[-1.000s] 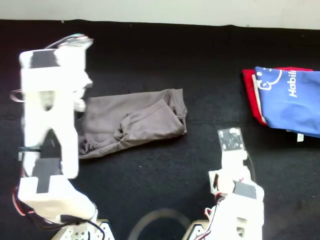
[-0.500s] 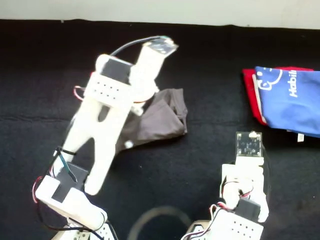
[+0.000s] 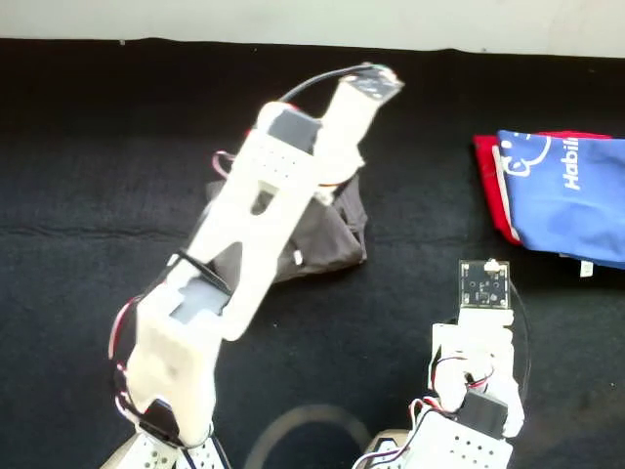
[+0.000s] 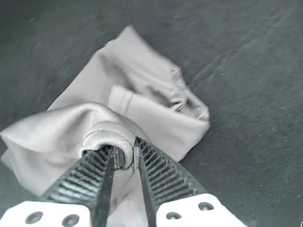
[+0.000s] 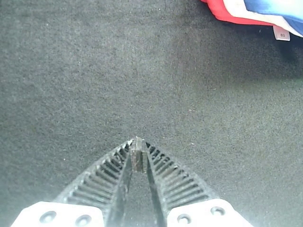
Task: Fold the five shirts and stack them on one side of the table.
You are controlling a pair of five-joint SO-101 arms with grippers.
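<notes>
A grey shirt (image 3: 322,234) lies bunched in the middle of the black table, mostly under the left arm (image 3: 264,215) in the high view. My left gripper (image 4: 124,156) is shut on a hemmed fold of the grey shirt (image 4: 142,99), lifting that edge over the rest of the cloth. A folded blue shirt (image 3: 566,195) lies on a folded red shirt (image 3: 491,181) at the table's right side. My right gripper (image 5: 137,153) is shut on nothing, low over bare cloth near the front edge; the right arm (image 3: 479,342) sits tucked back.
The black tablecloth (image 3: 117,176) covers the whole table. A white label (image 5: 280,33) hangs from the stacked shirts' edge. A pale wall strip (image 3: 312,20) runs along the back.
The left arm swung from the table's left side toward the middle and right, dragging the grey shirt's left part over its right part. The right arm drew back slightly, then held still.
</notes>
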